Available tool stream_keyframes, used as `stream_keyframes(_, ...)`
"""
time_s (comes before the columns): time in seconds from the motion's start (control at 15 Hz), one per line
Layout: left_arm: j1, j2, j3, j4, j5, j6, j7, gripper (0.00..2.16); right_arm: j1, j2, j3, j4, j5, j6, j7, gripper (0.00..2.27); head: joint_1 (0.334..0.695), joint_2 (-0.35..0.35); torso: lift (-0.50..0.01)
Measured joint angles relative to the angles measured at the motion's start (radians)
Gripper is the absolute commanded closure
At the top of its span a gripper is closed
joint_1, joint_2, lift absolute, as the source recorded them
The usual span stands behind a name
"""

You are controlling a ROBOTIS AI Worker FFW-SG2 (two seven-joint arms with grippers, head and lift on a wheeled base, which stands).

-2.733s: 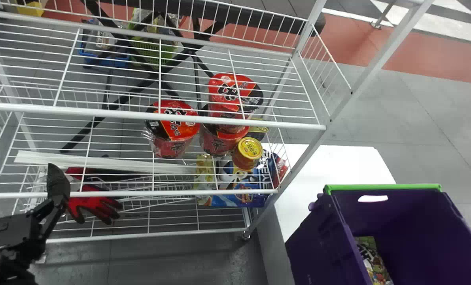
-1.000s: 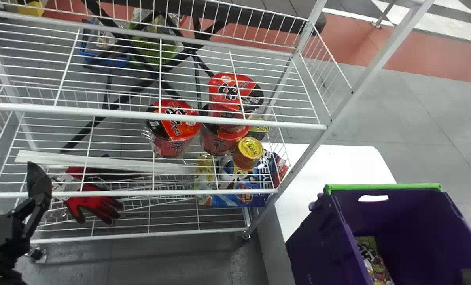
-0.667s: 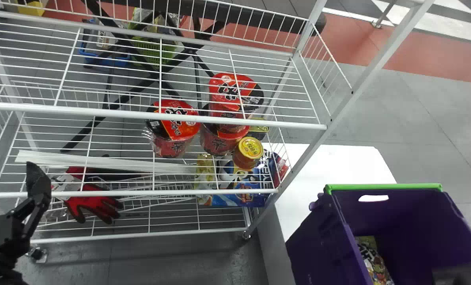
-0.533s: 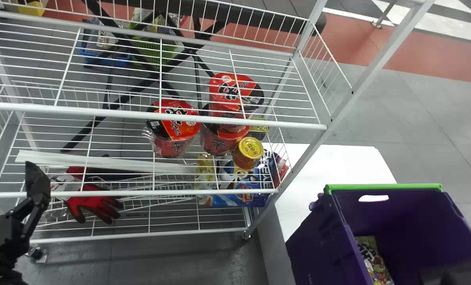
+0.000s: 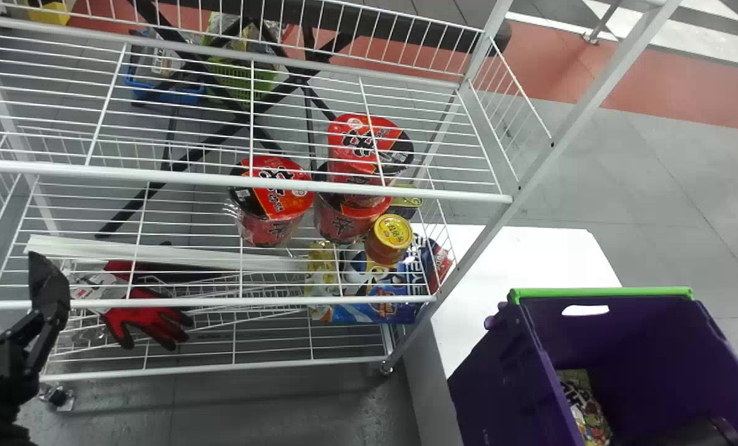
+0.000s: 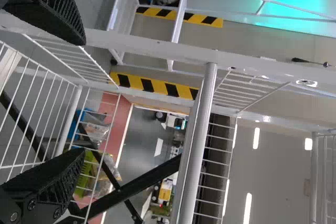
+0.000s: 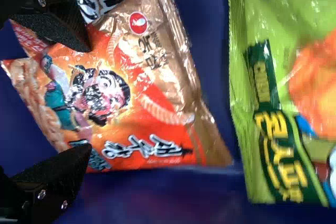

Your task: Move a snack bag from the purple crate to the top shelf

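Note:
In the head view, the purple crate [image 5: 492,378] stands at the lower right, with a snack bag [image 5: 582,406] against its left inner side. A dark part of my right gripper [image 5: 697,430] shows low inside the crate. The right wrist view has my right gripper [image 7: 87,100] open, its fingers on either side of an orange snack bag [image 7: 152,140]; contact is unclear. A green snack bag [image 7: 262,103] lies beside it. My left gripper [image 5: 49,291] is parked by the shelf's left end; in the left wrist view the left gripper [image 6: 84,95] is open. The top shelf [image 5: 238,181] is white wire.
Red noodle cups [image 5: 269,210], a yellow-lidded can [image 5: 392,232] and a blue package [image 5: 375,303] are on lower levels. A red glove [image 5: 149,319] lies at lower left. A white table [image 5: 530,254] and a slanted shelf post [image 5: 592,111] stand near the crate.
The right gripper has come into the crate from the right edge and moved mainly down. My left gripper has shifted slightly left.

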Motion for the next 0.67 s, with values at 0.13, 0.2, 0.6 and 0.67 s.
stream_keyframes(0.13, 0.000, -0.001, 0.000, 0.008, 0.000, -0.010, 0.000, 0.09, 0.011, 0.011, -0.001, 0.017, -0.011, -0.057, -0.061, 0.41, 0.695, -0.350, -0.457)
stream_keyframes(0.2, 0.000, -0.001, 0.000, 0.009, 0.000, -0.012, -0.001, 0.09, 0.014, 0.014, -0.003, 0.019, -0.019, -0.066, -0.072, 0.42, 0.695, -0.350, -0.457)
stream_keyframes(0.6, 0.000, -0.002, 0.000, 0.014, 0.001, -0.021, 0.000, 0.09, 0.020, 0.028, -0.018, 0.004, -0.055, -0.034, -0.112, 0.54, 0.695, -0.350, -0.457)
stream_keyframes(0.67, 0.000, -0.002, 0.000, 0.015, 0.001, -0.024, 0.000, 0.09, 0.020, 0.028, -0.019, 0.002, -0.055, -0.027, -0.129, 0.41, 0.695, -0.350, -0.457)
